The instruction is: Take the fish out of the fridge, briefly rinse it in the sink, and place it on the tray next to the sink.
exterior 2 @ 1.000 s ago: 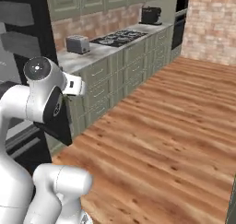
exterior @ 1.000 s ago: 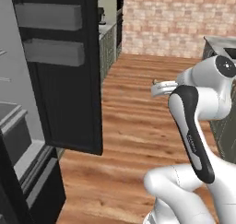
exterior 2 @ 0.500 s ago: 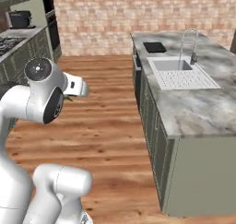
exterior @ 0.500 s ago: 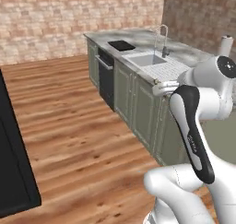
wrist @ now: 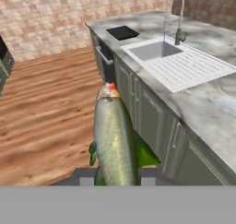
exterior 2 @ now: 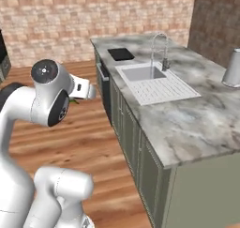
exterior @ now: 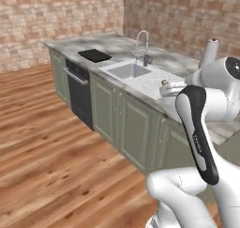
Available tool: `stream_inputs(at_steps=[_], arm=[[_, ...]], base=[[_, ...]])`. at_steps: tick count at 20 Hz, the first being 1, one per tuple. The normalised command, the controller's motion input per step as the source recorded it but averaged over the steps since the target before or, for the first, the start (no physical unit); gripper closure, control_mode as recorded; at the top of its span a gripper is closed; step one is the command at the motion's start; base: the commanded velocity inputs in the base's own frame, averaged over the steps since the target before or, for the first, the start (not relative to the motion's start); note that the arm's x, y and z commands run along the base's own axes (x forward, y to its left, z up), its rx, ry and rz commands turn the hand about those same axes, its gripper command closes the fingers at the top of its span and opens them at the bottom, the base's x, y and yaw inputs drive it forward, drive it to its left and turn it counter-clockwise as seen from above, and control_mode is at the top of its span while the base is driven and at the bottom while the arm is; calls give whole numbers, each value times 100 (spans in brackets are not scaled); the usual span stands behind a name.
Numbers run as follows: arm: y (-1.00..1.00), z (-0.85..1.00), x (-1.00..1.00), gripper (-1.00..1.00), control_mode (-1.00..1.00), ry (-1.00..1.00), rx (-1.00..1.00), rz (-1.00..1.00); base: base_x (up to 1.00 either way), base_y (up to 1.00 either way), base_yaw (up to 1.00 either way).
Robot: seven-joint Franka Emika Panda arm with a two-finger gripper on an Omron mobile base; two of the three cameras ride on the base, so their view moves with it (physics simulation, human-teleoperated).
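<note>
I see the gripper point(wrist: 113, 180) clamped narrowly on the fish point(wrist: 114, 140) at lower centre of the hand view, with the sink point(wrist: 180, 61) and black tray point(wrist: 122, 32) at upper right.

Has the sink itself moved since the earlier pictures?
No. The sink sits in the same marble counter, with the tray beyond it; the base drove, shifting the whole view.

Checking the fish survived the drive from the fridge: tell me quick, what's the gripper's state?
Gripper: shut on the fish, which sticks out ahead between the fingertips.
</note>
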Motion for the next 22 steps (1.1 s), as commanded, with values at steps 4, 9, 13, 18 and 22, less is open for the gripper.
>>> stream_inputs(at_steps=[4,9,13,18,22], arm=[[0,0,0,100,100,0,0,0],[0,0,0,100,100,0,0,0],[0,0,0,100,100,0,0,0],[0,0,0,100,100,0,0,0],[0,0,0,100,100,0,0,0]], base=[[100,0,-2],[100,9,-12],[90,50,-47],[47,90,-66],[35,93,-67]])
